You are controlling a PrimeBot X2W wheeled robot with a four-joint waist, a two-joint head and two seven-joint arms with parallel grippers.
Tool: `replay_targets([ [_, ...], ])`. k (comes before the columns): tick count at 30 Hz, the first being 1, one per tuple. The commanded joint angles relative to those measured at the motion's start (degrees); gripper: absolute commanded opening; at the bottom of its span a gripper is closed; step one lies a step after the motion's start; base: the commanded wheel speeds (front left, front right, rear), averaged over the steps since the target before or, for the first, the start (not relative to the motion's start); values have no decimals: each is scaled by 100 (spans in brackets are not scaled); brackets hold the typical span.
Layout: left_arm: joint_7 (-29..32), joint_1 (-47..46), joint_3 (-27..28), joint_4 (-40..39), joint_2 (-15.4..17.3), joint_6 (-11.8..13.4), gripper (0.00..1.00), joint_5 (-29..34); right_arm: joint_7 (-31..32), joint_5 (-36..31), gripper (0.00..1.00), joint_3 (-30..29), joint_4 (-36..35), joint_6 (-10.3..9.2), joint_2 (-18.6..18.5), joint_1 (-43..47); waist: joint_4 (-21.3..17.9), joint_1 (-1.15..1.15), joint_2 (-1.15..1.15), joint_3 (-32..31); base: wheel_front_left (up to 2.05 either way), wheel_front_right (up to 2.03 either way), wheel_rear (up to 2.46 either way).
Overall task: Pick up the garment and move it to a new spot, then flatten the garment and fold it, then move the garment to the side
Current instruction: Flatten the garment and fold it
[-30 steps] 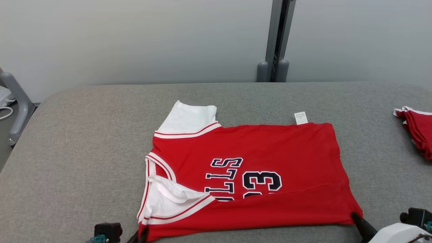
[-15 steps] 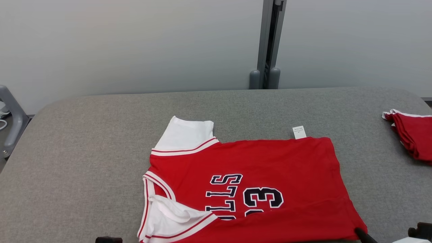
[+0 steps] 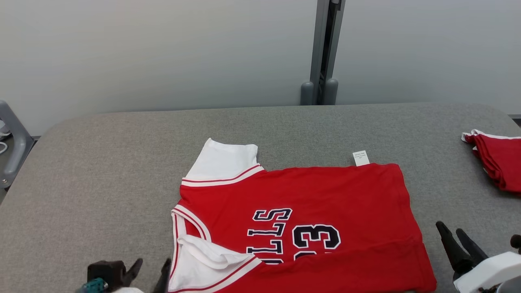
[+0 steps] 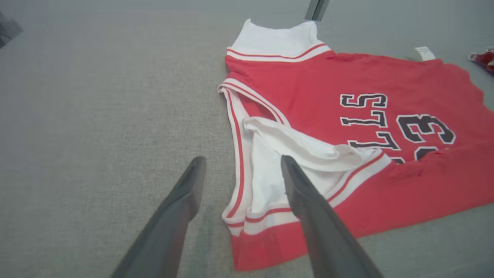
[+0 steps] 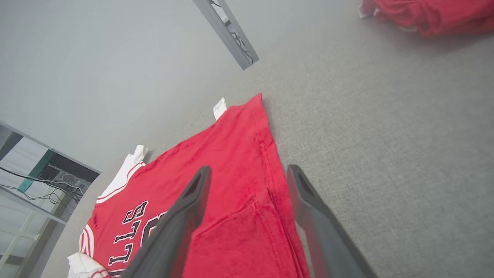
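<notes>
Near the counter's (image 3: 101,171) front edge, head view: the garment (image 3: 301,199) lies flat, with its near side folded over. The left claw (image 3: 152,264) and right claw (image 3: 449,228) stand open beside its near corners.

Left wrist view: spread fingers (image 4: 308,216) flank the sleeve trim (image 4: 239,185), holding nothing.

Right wrist view: spread fingers (image 5: 173,224) hover over the hem (image 5: 266,146).

The fabric is judged soft, light and limp; grip the doubled edges at the corners.

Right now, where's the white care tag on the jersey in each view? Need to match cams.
Head view: white tag on the jersey far edge, right of centre.
Left wrist view: the tag sits upper right, at the red edge.
Right wrist view: the tag sits left of centre, upper half, near the red corner.
Shared landmark: grey post beyond the table, seen in every view.
</notes>
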Motion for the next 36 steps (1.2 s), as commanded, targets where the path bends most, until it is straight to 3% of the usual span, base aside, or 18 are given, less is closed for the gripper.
replay_targets([
  [1, -248, -178, 116, -79, -36, 25, 100, 31, -194, -277, 100, -6, -116, 0, -70, -132, -34, 0, 0, 34, 0, 0, 0],
  [5, -883, -367, 328, -128, -271, -161, 100, -180, -543, -771, 100, 5, -379, 0, 33, -316, -128, 0, 0, 121, 0, 0, 0],
  [11, -1703, -789, 491, 237, -560, -121, 100, -69, -828, -1627, 100, -96, -599, 0, 114, -577, -282, 0, 0, 396, 0, 0, 0],
  [17, -1994, -1337, 553, 632, -685, -157, 100, 66, -903, -2287, 100, -391, -759, 0, 361, -787, -406, 0, 0, 876, 0, 0, 0],
  [23, -1940, -2307, 436, 1271, -544, -223, 100, 389, -906, -2826, 100, -627, -1098, 0, 636, -987, -622, 0, 0, 1560, 0, 0, 0],
  [36, -998, -4764, 80, 2944, -31, -265, 100, 1070, -909, -3263, 100, -814, -1783, 0, 983, -1316, -1143, 0, 0, 2615, 0, 0, 0],
])
